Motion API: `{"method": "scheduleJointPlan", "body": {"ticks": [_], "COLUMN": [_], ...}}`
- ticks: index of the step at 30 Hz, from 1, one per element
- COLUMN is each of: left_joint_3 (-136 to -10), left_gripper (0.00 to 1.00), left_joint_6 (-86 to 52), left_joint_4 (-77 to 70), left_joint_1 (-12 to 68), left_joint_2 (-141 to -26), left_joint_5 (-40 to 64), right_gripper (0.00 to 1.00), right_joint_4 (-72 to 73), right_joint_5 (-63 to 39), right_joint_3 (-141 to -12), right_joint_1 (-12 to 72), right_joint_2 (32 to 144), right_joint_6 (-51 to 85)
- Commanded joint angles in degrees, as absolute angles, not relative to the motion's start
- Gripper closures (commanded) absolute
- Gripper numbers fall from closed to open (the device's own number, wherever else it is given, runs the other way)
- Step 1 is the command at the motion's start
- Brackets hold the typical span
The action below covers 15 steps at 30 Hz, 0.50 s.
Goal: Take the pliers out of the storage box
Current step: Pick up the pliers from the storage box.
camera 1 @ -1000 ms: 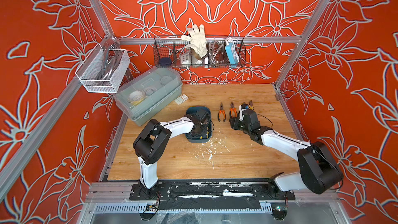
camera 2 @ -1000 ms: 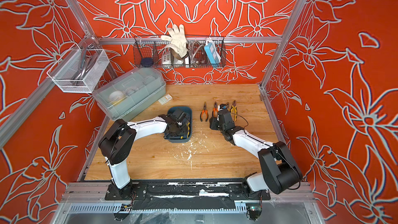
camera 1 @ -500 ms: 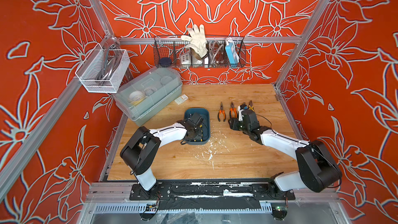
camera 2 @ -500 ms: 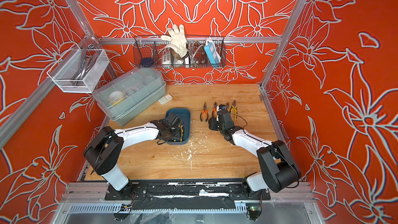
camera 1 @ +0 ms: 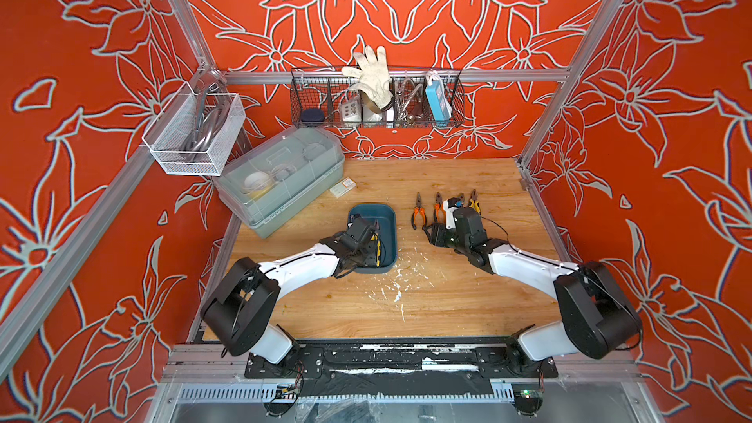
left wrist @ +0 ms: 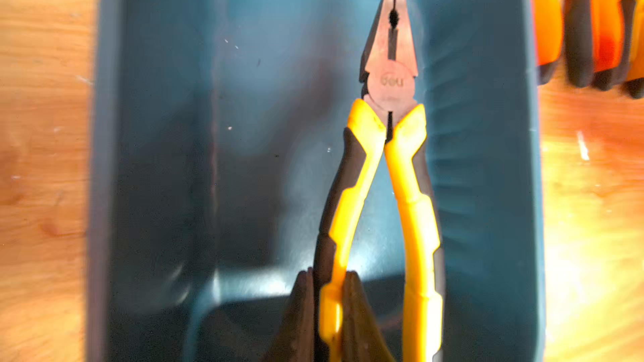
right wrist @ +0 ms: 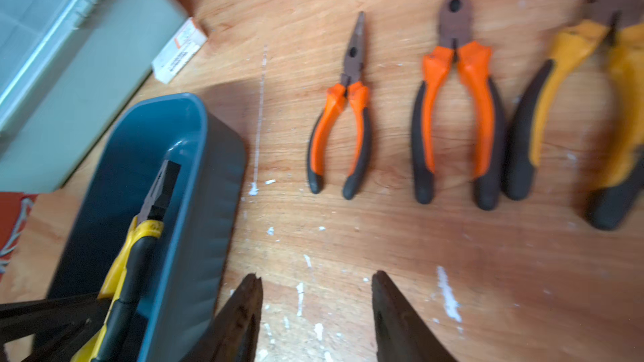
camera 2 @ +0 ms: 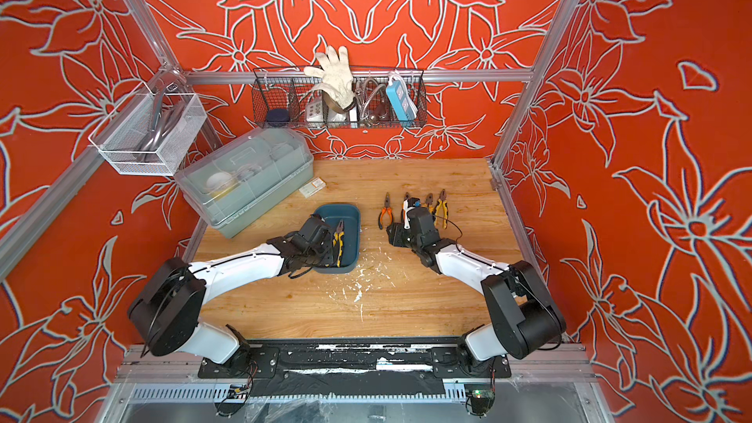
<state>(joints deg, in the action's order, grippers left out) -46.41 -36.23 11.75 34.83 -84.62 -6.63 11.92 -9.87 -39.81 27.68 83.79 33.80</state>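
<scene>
Four pliers [camera 1: 418,215] lie out on your worktop [right wrist: 383,238]. Your left gripper [left wrist: 327,282] pinches the last pliers [left wrist: 386,154] inside the box [left wrist: 156,134]. Your right gripper [right wrist: 315,283] is spread and empty.

Orange-red walls with white flower outlines [camera 1: 407,2] close in on three sides, silver aluminium posts [camera 1: 181,14] at the corners, and a light wooden bench [camera 1: 447,299], white-flecked, brightly lit.

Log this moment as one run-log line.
left gripper: shut on handle of yellow pliers | yellow pliers: in storage box | right gripper: open, empty, over table | other pliers: in a row on table
</scene>
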Motion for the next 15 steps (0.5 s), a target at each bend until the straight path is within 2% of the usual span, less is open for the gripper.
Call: {"method": "scheduleJointPlan", "body": {"ticks": [1, 10, 15], "left_joint_3": [-44.4, -33.8, -33.7], "left_gripper": [1.0, 1.0, 1.0], "left_joint_6": [-36.5, -37.6, -37.4], "left_joint_4": [5.6, -4.5, -5.6], "left_joint_1": [34.8, 34.7, 34.7], "left_joint_2": [-79.2, -66.1, -67.1], "left_joint_5": [-9.5, -10.3, -8.9], "right_gripper": [0.46, 0.45, 0.44], "right_joint_4": [15.6, 19.1, 20.1], "right_joint_5": [-14.1, -21.1, -25.7], "right_joint_3": [-41.2, -42.6, -44.9], "right_joint_1": [29.1, 35.7, 37.9], "right_joint_2": [84.7, 83.9, 87.0], "right_joint_6": [34.5, 33.0, 33.6]}}
